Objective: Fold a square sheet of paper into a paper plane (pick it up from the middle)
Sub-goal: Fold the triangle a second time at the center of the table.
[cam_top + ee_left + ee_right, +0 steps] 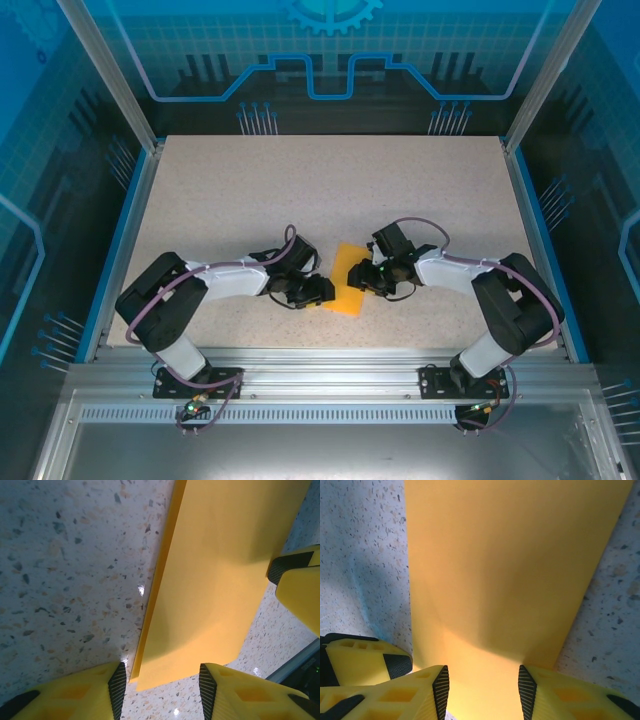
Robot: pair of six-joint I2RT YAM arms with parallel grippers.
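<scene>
Working over a speckled table (300, 190) inside a blue-lit enclosure (50, 200), with the left arm (230, 280) and the right arm (455, 268) both bent inward toward the near middle. Meeting there over the square sheet of paper (346, 292) — orange-yellow, lying flat on the table, and apparently doubled over once, judging by the two stacked edges along its long side in the left wrist view. Not yet a paper plane by any reading.

At the left gripper (162, 682): jaws spread part way, holding nothing, straddling a near corner of the sheet from just above. At the right gripper (482, 682): jaws likewise spread, pinching nothing, poised over the opposite end with the paper passing beneath both fingertips. Cannot tell whether either set of pads actually touches the paper. One finger (300, 590) of the right gripper seen beside the sheet's edge from the left wrist, so very close quarters.

Probably mid-fold, lining up for the next crease. Plenty to go wrong from here:
- Scraping the sheet along the smooth table instead of lifting an edge, by closing on paper that lies flat.
- Reopening the fold, by catching the top layer alone.
- Skewing the crease or tearing the thin paper, through uneven pulls from the two sides.
- Knocking fingers together — no room to spare between them.
</scene>
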